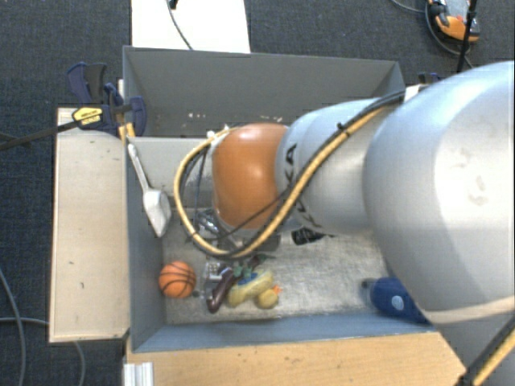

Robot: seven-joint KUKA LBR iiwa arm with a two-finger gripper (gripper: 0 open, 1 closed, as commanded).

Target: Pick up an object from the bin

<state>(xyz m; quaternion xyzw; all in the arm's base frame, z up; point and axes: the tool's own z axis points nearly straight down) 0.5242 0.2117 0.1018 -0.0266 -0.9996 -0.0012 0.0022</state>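
Note:
My gripper point(218, 278) reaches down under the arm's orange cover into the front left part of the bin. It sits right beside a yellow toy duck point(254, 290) with an orange beak, which lies on the bin floor near the front wall. A dark reddish, elongated thing point(216, 298) lies directly beneath the gripper, touching the duck's left end. A small orange ball with black seams point(177, 280) rests just left of the gripper, apart from it.
A white plastic spoon point(152, 201) leans along the bin's left wall. A blue rounded thing point(393, 300) lies at the front right, partly under the arm. A black thing point(311, 236) shows mid-bin beneath the arm, which covers the right half.

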